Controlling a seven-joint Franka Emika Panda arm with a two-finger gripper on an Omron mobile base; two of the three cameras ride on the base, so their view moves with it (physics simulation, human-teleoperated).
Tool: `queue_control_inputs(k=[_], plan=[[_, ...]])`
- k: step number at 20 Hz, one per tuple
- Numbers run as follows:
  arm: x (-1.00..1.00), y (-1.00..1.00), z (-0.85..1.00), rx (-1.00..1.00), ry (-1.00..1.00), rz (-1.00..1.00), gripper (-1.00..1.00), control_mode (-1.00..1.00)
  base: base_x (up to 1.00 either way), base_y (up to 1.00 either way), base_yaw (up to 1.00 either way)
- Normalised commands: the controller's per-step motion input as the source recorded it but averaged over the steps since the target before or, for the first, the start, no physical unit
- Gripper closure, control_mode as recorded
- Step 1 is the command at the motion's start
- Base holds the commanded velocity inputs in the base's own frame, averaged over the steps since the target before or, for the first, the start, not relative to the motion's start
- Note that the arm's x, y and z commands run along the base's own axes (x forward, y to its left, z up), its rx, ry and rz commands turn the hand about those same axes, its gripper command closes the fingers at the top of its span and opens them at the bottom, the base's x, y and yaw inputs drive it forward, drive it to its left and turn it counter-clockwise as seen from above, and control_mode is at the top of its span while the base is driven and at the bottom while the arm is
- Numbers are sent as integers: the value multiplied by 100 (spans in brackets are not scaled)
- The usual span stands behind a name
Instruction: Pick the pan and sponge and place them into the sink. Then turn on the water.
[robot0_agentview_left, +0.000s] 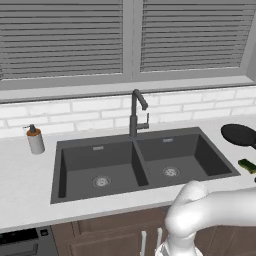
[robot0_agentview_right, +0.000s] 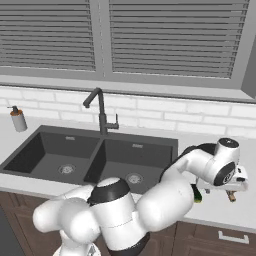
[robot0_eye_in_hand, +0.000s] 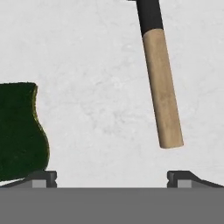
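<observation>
White counter (robot0_eye_in_hand: 96, 87) shows beneath spread fingers (robot0_eye_in_hand: 43, 177), sponge (robot0_eye_in_hand: 19, 131) and pan (robot0_agentview_left: 240, 135) both cropped.

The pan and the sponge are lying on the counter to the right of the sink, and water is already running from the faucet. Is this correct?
Not fully. In the left base view the pan and sponge do lie on the counter right of the sink, but no water falls from the faucet; it is off.

No readable text anywhere

The soap bottle (robot0_agentview_left: 35, 140), sink (robot0_agentview_left: 142, 137), pan handle (robot0_eye_in_hand: 162, 92) and sponge (robot0_eye_in_hand: 19, 131) carry no label, brand, number or sign that can be read; all their surfaces are plain.
</observation>
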Motion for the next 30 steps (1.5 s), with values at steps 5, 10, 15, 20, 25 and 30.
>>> queue_control_inputs(k=[5,10,15,20,25,30], plan=[[11,-19,0,0,0,0,-100,-100,0,0,0],[12,-15,-5,2,1,0,-100,-100,0,0,0],[22,-13,-20,7,4,1,-100,-100,0,0,0],[25,-8,-33,12,4,0,-100,-100,0,0,0],[21,-3,-6,4,1,0,-100,-100,0,0,0],[20,-3,-1,1,0,0,-100,-100,0,0,0]])
